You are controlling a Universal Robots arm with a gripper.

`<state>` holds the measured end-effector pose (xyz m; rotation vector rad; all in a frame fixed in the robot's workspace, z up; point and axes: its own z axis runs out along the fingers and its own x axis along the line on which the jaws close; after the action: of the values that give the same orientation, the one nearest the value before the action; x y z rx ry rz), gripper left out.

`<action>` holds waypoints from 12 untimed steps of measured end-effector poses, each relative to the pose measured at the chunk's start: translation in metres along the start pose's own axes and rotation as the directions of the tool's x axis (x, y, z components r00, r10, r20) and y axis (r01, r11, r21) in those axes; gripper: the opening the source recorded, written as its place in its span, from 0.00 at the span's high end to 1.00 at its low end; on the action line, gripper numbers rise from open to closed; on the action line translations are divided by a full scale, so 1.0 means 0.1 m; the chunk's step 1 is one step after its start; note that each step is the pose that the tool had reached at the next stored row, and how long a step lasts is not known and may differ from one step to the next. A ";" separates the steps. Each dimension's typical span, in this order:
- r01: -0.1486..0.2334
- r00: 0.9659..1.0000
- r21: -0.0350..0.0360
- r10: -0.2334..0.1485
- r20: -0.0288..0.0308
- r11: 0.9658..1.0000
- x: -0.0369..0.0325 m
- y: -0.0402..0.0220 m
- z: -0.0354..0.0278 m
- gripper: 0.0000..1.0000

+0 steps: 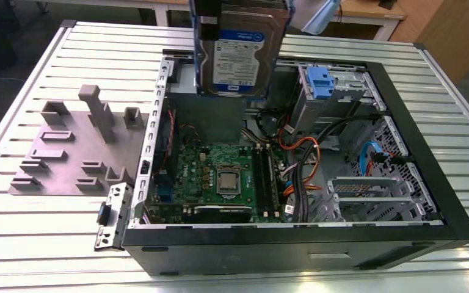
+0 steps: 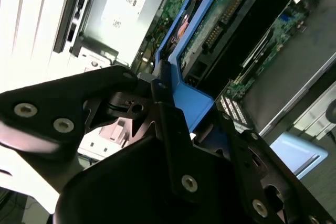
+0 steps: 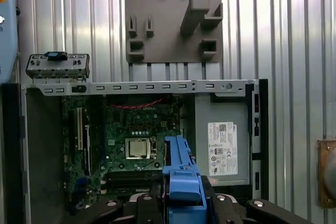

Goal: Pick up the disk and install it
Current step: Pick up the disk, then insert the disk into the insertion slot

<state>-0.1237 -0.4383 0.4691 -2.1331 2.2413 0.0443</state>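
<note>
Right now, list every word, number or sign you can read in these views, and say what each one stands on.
Nothing here is legible; print shows in three places.
On the disk, the white-and-blue label: lines of print, too blurred to read.
On the grey metal box, the white sticker: print and symbols, too small to read.
On the motherboard: markings too small to read.

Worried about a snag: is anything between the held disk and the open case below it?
Nothing visible. The disk, clamped in the gripper, hangs over the open case; loose cables lie deeper inside.
</note>
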 end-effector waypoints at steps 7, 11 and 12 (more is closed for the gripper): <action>0.000 1.000 0.000 0.000 0.000 1.000 -0.005 -0.195 0.025 0.63; 0.000 1.000 0.000 0.000 -0.002 1.000 -0.006 -0.196 0.025 0.63; 0.000 1.000 0.000 0.000 -0.002 1.000 -0.006 -0.196 0.025 0.63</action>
<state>-0.1040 -0.4385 0.4669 -2.1341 2.2423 0.0418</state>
